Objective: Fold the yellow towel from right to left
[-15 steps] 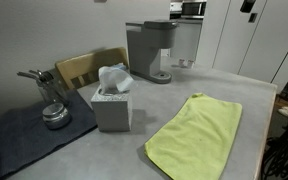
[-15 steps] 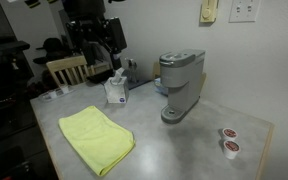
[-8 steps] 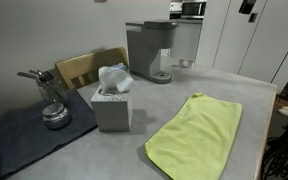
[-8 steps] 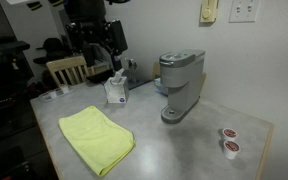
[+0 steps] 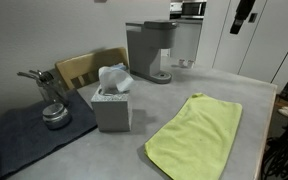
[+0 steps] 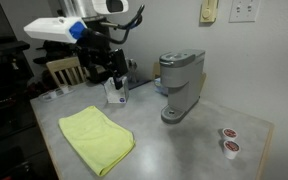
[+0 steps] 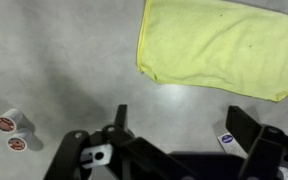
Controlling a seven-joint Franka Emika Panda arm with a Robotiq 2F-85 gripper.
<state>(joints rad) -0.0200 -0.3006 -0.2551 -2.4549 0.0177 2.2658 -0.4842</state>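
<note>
The yellow towel [image 5: 196,135] lies flat and spread out on the grey table [image 5: 134,150]. It shows in both exterior views [image 6: 95,138] and along the top of the wrist view [image 7: 219,45]. My gripper [image 7: 184,122] hangs high above bare table beside the towel, with its jaws wide apart and nothing between them. One dark finger [image 7: 120,116] shows on each side of the wrist view. In an exterior view the gripper [image 6: 108,66] sits above the back of the table. In an exterior view only part of it [image 5: 242,15] shows at the top edge.
A grey tissue box [image 5: 111,106] with a white tissue stands near the towel. Behind it are a coffee machine [image 5: 149,50] and a wooden chair [image 5: 89,68]. A dark grey mat [image 5: 24,135] holds a metal pot [image 5: 54,114]. Two coffee pods [image 6: 227,140] sit near the table edge.
The arm has swung and come lower, so its white link now shows in an exterior view. The towel has not moved.
</note>
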